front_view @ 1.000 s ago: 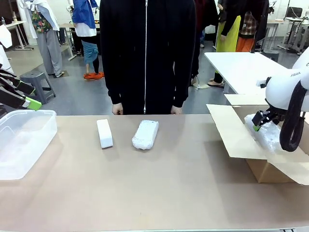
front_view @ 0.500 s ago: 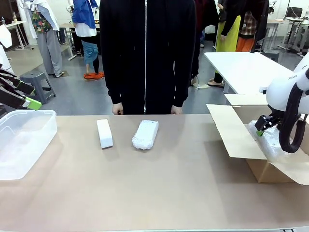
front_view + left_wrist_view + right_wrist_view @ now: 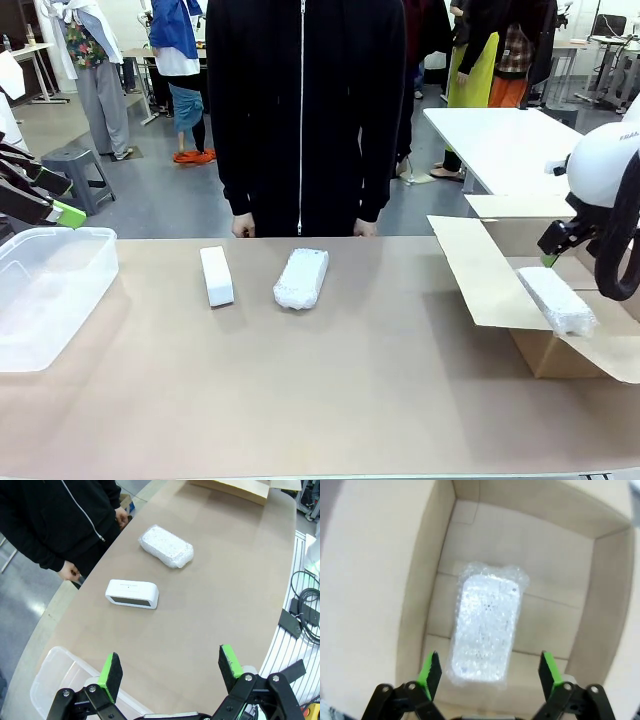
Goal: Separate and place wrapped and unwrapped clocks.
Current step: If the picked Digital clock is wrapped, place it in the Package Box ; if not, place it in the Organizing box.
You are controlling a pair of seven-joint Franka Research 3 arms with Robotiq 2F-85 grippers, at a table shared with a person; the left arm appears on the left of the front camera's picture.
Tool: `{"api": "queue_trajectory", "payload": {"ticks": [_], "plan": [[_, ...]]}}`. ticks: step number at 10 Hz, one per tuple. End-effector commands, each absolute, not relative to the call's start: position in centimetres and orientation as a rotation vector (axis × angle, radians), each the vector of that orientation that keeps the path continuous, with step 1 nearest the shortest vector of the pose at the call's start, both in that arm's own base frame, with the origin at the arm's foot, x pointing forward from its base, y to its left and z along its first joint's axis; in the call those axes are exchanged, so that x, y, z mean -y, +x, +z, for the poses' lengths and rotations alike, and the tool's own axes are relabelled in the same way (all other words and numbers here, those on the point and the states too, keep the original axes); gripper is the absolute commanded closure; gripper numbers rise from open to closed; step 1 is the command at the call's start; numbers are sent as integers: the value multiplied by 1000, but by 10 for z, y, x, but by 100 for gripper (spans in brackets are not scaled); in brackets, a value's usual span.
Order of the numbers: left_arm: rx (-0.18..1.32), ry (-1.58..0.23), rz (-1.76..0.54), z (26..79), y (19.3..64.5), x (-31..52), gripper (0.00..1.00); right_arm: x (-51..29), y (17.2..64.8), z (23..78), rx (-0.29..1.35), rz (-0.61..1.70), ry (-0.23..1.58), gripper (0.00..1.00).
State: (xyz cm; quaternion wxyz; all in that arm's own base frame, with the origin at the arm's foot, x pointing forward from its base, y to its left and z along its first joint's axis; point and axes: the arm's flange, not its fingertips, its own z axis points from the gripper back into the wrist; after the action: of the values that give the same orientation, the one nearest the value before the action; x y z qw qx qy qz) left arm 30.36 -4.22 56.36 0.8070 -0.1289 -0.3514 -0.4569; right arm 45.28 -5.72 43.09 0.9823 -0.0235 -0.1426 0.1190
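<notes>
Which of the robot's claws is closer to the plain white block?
Left. The left gripper hangs by the tub, a short way from the white block. The right gripper is far off, above the cardboard box.

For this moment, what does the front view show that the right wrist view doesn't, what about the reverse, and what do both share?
Front view: a person at the far side, the unwrapped clock and a wrapped clock lying apart on the table, and a clear tub at the left. Right wrist view: the cardboard box seen from above down to its floor, green pads spread wide. Shared: the box, the second wrapped clock lying inside it, and the open right tool above it.
</notes>
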Motion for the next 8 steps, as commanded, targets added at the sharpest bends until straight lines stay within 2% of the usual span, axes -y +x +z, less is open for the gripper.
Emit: {"api": "queue_trajectory", "payload": {"ticks": [1,5,8], "plan": [[754,-292,-984,563,304,42,0,53,436,468,310,252,-79,0],[754,-292,-984,563,304,42,0,45,387,567,379,329,-96,0],[754,-292,-984,563,304,42,0,34,373,592,402,326,-56,0]]}}
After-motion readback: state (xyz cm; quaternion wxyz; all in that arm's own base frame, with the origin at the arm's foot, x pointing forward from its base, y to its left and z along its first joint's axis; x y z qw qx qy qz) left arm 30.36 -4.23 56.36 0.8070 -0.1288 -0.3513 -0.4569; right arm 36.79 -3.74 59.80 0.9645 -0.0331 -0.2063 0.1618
